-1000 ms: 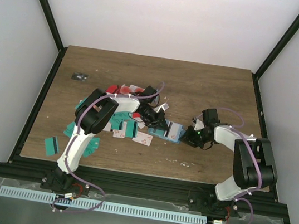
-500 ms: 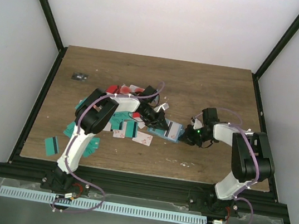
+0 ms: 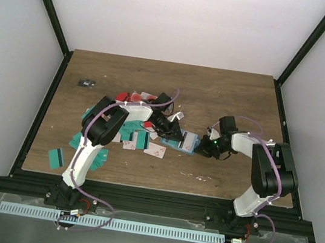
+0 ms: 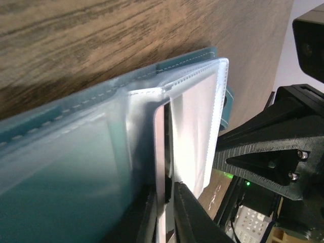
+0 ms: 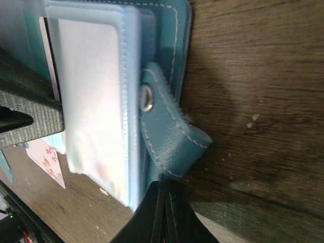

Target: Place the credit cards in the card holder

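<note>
Far left of the worktop [image 3: 227,94]: loads of loose credit cards [image 3: 56,157] lying flat, teal, red and white-pink, none of them filed yet. Early days for the job, by the look of it.

Moving in: left pincer [image 4: 164,190] narrow, nipping one card [image 4: 161,147] edge-on by its near end, far end apparently tucked into the mouth of a clear pocket [image 4: 195,131] of the card holder [image 3: 188,142]. Holder lying open mid-worktop, just right of the loose credit cards, sandwiched between both pincers.

Right side: right pincer [image 5: 163,191] pinched tight on the holder at its snap tab [image 5: 164,136], anchoring the whole thing, looks like.

Tips for this bit, just my take:
- Keep the card dead in line with the pocket mouth and push slowly along its length, no twisting.
- Don't let go before getting most of the card inside, otherwise likely to spring back out or slip between two sleeves.
- Keep the right-hand grip firm to stop the holder skating away under the push.
- Watch for the floppy plastic buckling; back off a touch and re-aim if so.
</note>
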`<state>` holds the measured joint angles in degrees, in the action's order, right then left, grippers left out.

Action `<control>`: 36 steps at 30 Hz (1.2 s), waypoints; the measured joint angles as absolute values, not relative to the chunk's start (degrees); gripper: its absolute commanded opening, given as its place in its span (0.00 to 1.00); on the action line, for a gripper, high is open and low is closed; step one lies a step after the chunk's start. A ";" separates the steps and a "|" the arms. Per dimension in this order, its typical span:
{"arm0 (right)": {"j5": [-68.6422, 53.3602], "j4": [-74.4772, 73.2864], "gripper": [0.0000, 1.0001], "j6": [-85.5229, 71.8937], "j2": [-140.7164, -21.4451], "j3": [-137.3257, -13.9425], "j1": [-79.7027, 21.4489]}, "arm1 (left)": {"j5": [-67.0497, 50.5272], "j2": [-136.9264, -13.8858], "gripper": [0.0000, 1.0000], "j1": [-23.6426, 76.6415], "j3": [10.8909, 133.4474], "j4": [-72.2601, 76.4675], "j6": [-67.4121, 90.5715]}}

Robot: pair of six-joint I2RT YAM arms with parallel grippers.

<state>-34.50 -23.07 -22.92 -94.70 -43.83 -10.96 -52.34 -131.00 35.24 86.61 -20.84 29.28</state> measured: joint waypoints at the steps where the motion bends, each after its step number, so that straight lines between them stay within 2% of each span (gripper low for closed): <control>1: -34.22 -23.24 0.03 -22.94 -94.59 -43.90 -10.96 | -52.07 -130.91 0.19 35.27 86.70 -21.15 29.04; 11: -29.36 -26.39 0.11 -22.94 -91.02 -46.19 -11.00 | -45.71 -126.58 0.41 36.01 86.78 -28.32 25.50; 17: -28.34 -28.34 0.20 -23.27 -87.44 -47.57 -11.00 | -41.25 -123.07 0.42 35.27 86.72 -33.28 23.07; 25: -36.14 -24.03 0.28 -28.18 -83.74 -46.50 -11.00 | -37.67 -120.95 0.14 34.87 87.88 -37.78 19.59; 30: -43.20 -17.28 0.29 -33.56 -84.42 -43.33 -11.00 | -37.98 -121.78 0.06 34.87 89.73 -38.39 19.16; 36: -46.74 -12.80 0.29 -36.51 -88.71 -43.16 -11.00 | -39.16 -124.46 0.04 34.87 91.88 -38.13 19.07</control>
